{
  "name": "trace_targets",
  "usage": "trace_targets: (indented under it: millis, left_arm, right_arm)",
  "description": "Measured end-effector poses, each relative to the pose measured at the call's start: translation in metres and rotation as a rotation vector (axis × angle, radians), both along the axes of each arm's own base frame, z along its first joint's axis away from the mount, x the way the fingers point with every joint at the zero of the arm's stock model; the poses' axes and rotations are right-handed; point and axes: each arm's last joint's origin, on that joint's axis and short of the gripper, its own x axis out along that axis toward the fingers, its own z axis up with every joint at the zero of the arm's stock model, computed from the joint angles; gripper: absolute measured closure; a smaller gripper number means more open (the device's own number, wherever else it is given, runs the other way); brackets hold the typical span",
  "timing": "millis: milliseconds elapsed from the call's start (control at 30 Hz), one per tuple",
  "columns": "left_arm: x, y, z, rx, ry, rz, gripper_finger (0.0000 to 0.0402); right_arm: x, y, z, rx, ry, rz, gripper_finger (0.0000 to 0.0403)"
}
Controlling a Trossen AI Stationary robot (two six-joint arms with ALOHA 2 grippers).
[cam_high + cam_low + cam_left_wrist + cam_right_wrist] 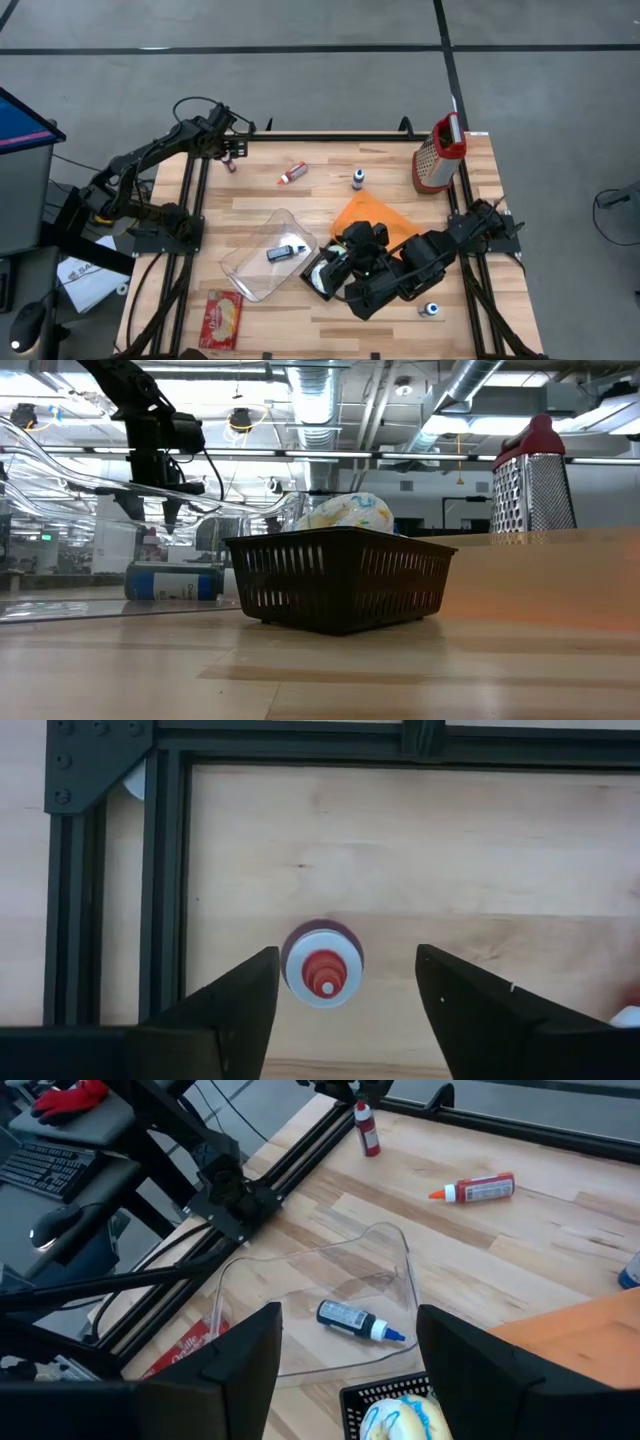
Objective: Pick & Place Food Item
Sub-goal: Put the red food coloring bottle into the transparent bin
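Observation:
A pale food item with pastel swirls (350, 512) lies in a black slatted basket (340, 585) standing on the table's near middle. My right gripper (349, 1310) hovers open above and beside the basket (385, 1398), touching nothing. At the table's far left corner my left gripper (347, 952) points down, open. Its fingers stand on either side of a small upright bottle with a red cap (323, 965), apart from it. The right wrist view shows that bottle (367, 1128) standing on its base.
A clear tray (270, 255) with a blue bottle (360, 1320) lying in it sits left of the basket. An orange-red bottle (291, 174) lies farther back. A grater (440, 155) stands far right, by an orange cloth (375, 215). A red packet (222, 320) lies near left.

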Motion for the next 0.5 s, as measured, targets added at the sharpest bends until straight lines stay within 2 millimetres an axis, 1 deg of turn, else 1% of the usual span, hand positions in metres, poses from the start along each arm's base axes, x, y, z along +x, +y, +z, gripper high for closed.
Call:
trace_targets:
  millis: [233,500]
  left_arm:
    - [0.0011,-0.0016,-0.0003,-0.006,-0.016,0.04,0.0195]
    - [0.0012,-0.0013,-0.0002,-0.004,-0.025,0.058,0.0252]
  right_arm:
    - [-0.0023,0.0034,0.0006,-0.018,-0.018,-0.009,0.0179]
    - [-0.0049,0.0081,0.0005,-0.021,-0.019,0.002,0.0179]
